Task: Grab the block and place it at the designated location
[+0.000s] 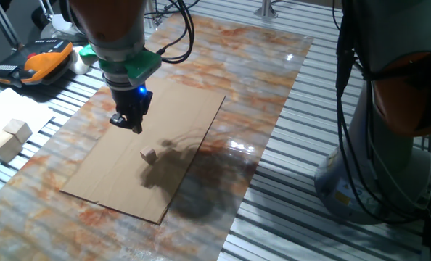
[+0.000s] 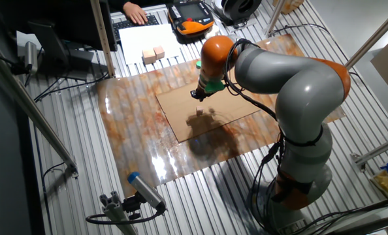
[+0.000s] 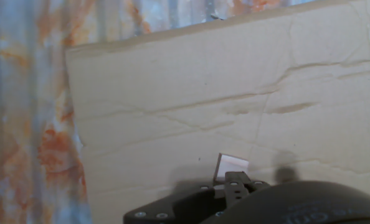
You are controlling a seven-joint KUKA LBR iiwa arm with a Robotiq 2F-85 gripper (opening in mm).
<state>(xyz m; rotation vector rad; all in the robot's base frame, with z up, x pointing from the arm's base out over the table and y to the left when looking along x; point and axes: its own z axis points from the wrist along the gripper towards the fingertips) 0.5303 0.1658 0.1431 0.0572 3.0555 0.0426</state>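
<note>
Hand view, nearest first: dark gripper body fills the bottom edge, fingertips not visible, so can't tell if jaws are open or closed. Just beyond it the block [image 3: 232, 166] lies on the cardboard [image 3: 172, 112], free, nothing gripping it. No dot mark visible in any view; too small or hidden.

One fixed view: gripper [image 1: 127, 122] hangs above the cardboard [image 1: 114, 174], the block [image 1: 149, 154] off to one side and lower, apart from the fingers. Farther out, pale wooden blocks [image 1: 9, 138] sit on paper, well apart from the work area. Marbled table sheet [image 1: 259, 87] beyond.

Risks, as I judge: gripper isn't centred over the cube, so coming straight down would miss or nudge it. Cube is tiny, approx fingertip width, so an off-centre pinch could flick it away or twist it. W/o the target located, placement could land wrong.
</note>
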